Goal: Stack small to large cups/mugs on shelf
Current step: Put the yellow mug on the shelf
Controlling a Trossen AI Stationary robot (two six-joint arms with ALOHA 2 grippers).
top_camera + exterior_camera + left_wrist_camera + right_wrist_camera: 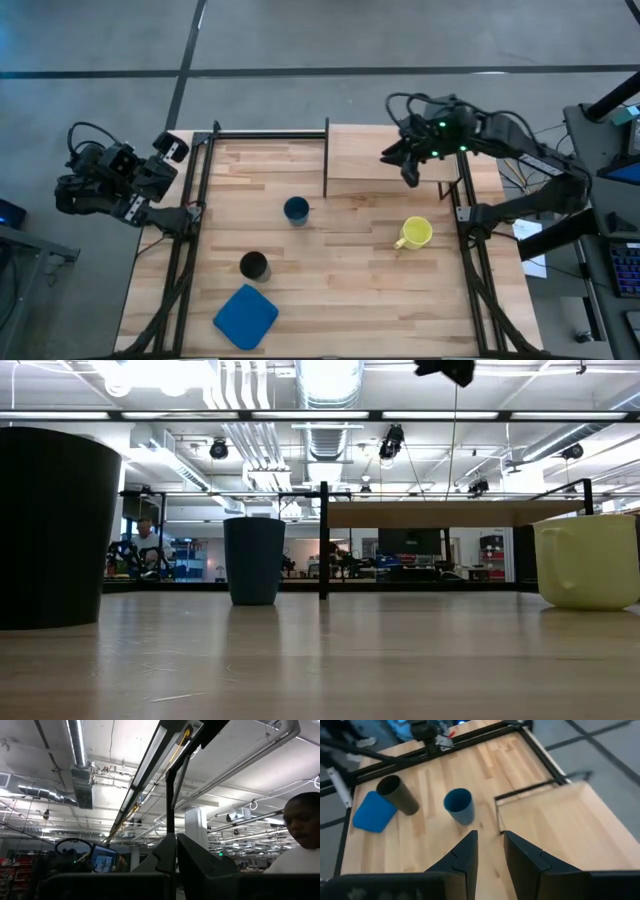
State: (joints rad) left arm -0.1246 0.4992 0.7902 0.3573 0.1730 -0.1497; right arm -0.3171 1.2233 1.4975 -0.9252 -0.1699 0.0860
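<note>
The dark blue cup (296,210) stands upright mid-table. The black cup (254,265) stands nearer the front left. The yellow mug (414,233) stands on the right, its handle toward the table's left. The light-wood shelf (390,160) is at the far right. My right gripper (408,176) hovers above the shelf's near edge, empty, with a narrow gap between its fingers (490,851). Its wrist view shows the blue cup (458,806), the black cup (397,795) and the shelf (560,825). My left gripper (172,148) waits off the table's left edge, shut and pointing up at the ceiling (176,851).
A flat blue square cloth (245,315) lies at the front left, near the black cup. Dark frame rails (190,230) run along the table's left and right sides. A person (300,835) shows beyond the table in the left wrist view.
</note>
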